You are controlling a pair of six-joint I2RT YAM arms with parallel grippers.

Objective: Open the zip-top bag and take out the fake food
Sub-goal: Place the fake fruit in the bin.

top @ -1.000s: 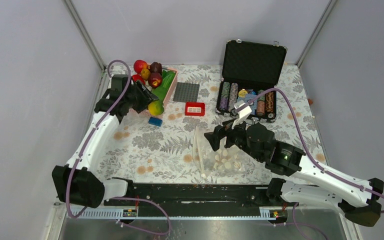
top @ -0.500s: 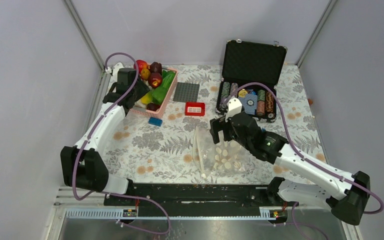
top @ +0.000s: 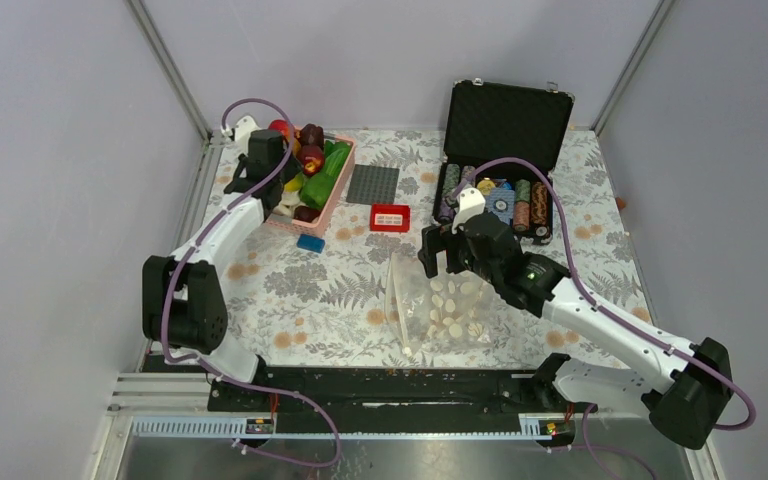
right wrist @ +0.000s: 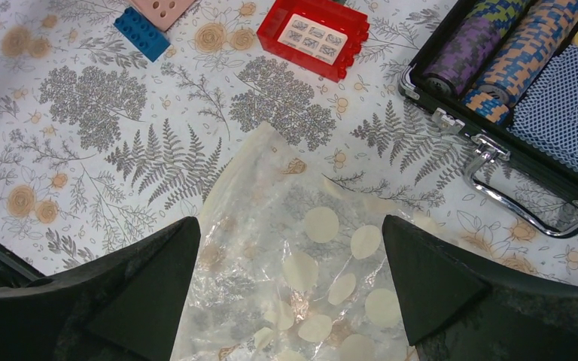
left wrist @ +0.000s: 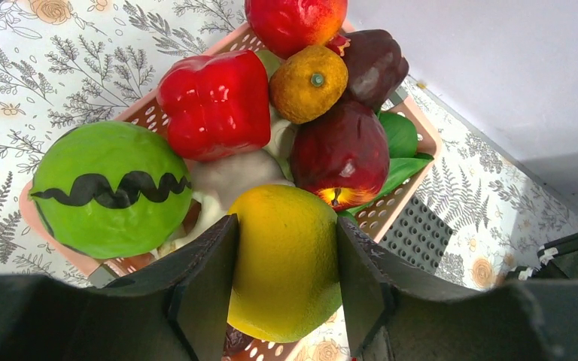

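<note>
A table covered with a cloth [top: 330, 290] of grey ferns and orange flowers stands between plain grey walls.

The left gripper [left wrist: 282, 289] is closed on a large yellow fruit [left wrist: 286, 256]; both dark fingers [left wrist: 203, 293] press against its sides. Under and around this fruit is the pink basket [left wrist: 410, 192], where the rest of the fake food [left wrist: 271, 113] lies in a heap. Just beyond the left finger sits the green striped melon [left wrist: 109, 188], with a white piece [left wrist: 226, 177] beside it. Beyond the right finger is a dark red apple [left wrist: 339, 154], touching the held fruit. Farther ahead come the red pepper [left wrist: 214, 101], a small lemon [left wrist: 308, 74], a maroon piece [left wrist: 372, 60], and last a red apple [left wrist: 293, 19] at the far end of the basket.

The right gripper [right wrist: 290, 226] is spread wide and holds nothing. The zip-top bag [right wrist: 308, 301] lies on the cloth directly below, between its fingers (whether they touch the plastic, I cannot tell). Ahead of the claw are a red brick [right wrist: 312, 37] and, more to the left, a blue brick [right wrist: 141, 31]. Ahead to the right stands the open poker-chip case [right wrist: 512, 150].
</note>
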